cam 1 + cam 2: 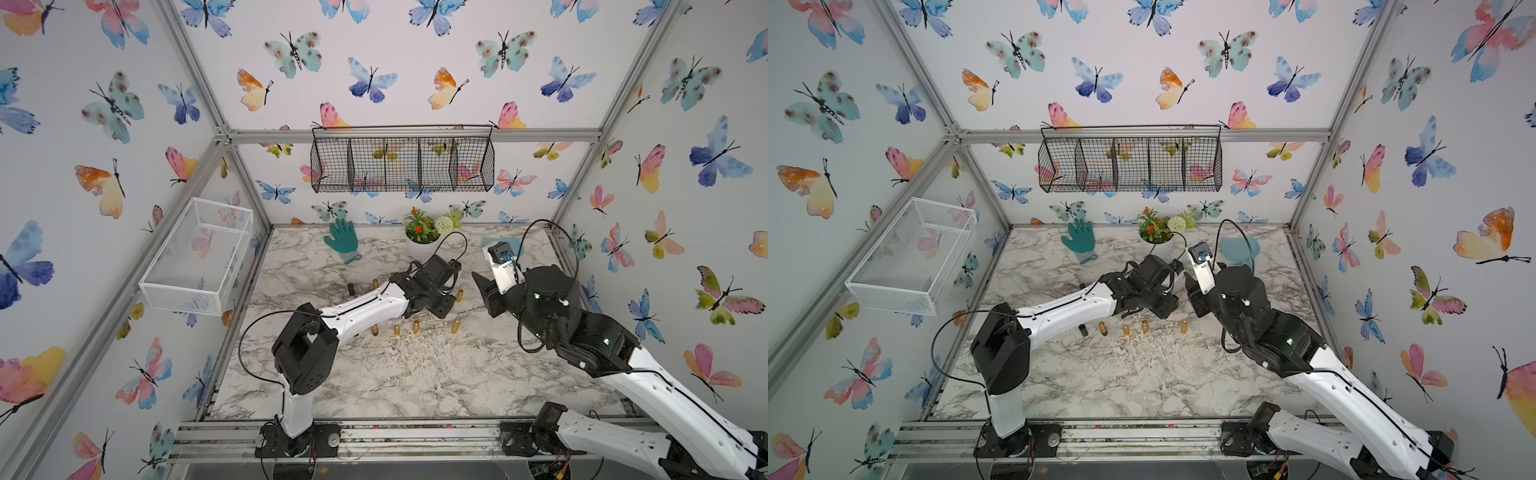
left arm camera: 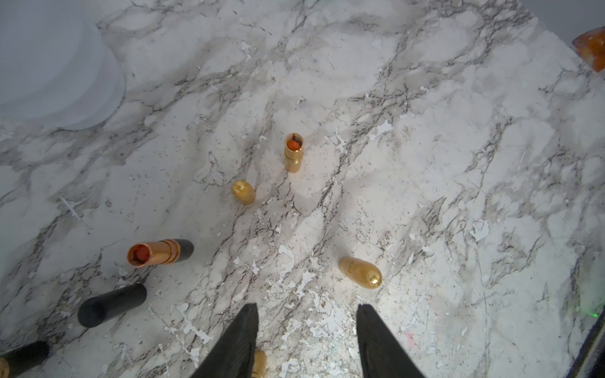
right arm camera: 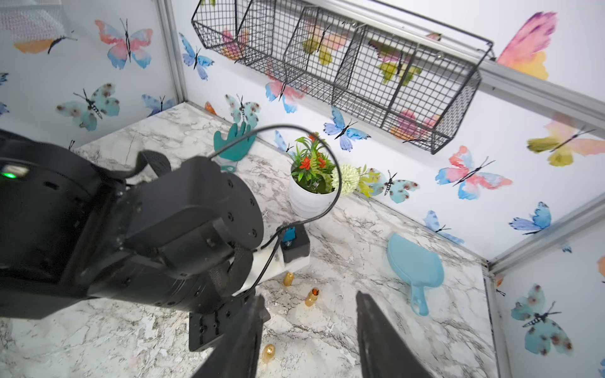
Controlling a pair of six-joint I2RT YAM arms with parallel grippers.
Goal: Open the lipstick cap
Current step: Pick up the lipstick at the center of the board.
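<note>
Spread apart and empty at the left tool [image 2: 307,307], above the marble desk [image 2: 425,163]. Likewise apart, gripping nothing, at the right tool [image 3: 309,294]. Ahead of the left tool: gold lipstick [image 2: 293,152], upright, uncapped, red showing. Near it, on the tool's side: rounded gold piece [image 2: 244,192].

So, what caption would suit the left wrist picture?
Open fingers over a marble table: uncapped gold lipstick, uncapped copper lipstick, black cap.
</note>
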